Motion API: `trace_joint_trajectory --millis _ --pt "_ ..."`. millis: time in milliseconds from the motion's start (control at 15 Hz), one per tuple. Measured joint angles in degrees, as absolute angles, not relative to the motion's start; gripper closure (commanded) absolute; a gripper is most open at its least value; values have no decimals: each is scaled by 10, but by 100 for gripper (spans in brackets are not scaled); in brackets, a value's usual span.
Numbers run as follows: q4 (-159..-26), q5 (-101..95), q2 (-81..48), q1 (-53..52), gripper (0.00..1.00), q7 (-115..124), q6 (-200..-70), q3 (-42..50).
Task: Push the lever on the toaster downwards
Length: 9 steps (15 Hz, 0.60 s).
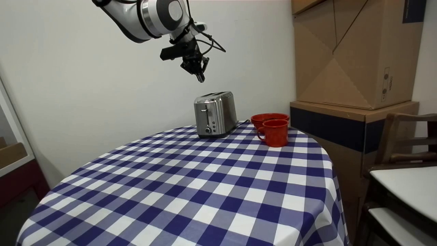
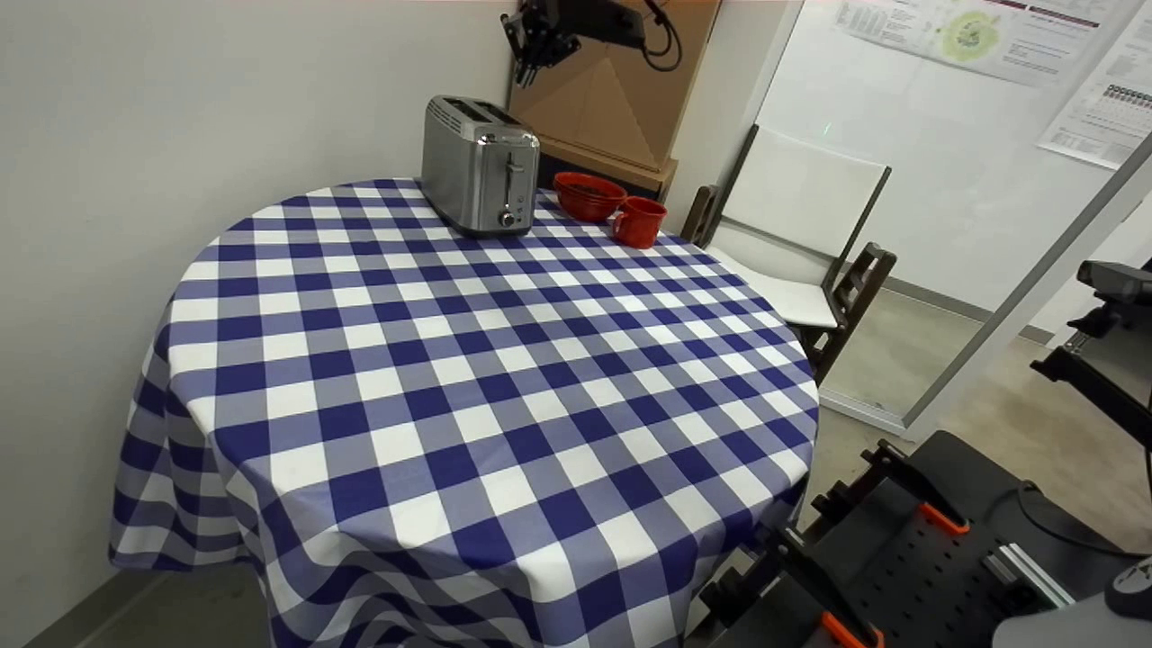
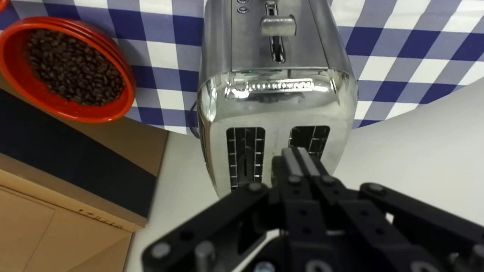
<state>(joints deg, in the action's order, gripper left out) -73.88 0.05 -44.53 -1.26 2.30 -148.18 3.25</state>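
Observation:
The shiny silver toaster point(image 1: 227, 112) stands upright at the back of the checked table point(image 1: 191, 191); it also shows in an exterior view point(image 2: 454, 171) and in the wrist view point(image 3: 242, 109). Its lever point(image 1: 205, 110) sits high in the slot on the narrow end panel; it also shows in an exterior view point(image 2: 514, 167) and in the wrist view point(image 3: 278, 26). My gripper point(image 1: 200, 80) is in the air above the toaster, pointing down, apart from it. In the wrist view the fingertips point(image 3: 300, 151) are together with nothing between them, over the toaster's top. Nothing touches the lever.
A red bowl point(image 3: 68, 115) of dark beans and a red mug point(image 1: 277, 133) stand beside the toaster. A white wall point(image 1: 102, 68) runs close behind the toaster. Stacked cardboard boxes point(image 1: 334, 78) stand past the bowl. A cord point(image 1: 243, 123) lies behind the toaster.

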Motion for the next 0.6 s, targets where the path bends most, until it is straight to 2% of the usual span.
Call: trace_joint_trajectory --millis 600 --pt "-686 -3 -517 -13 99 21 -1471 32"
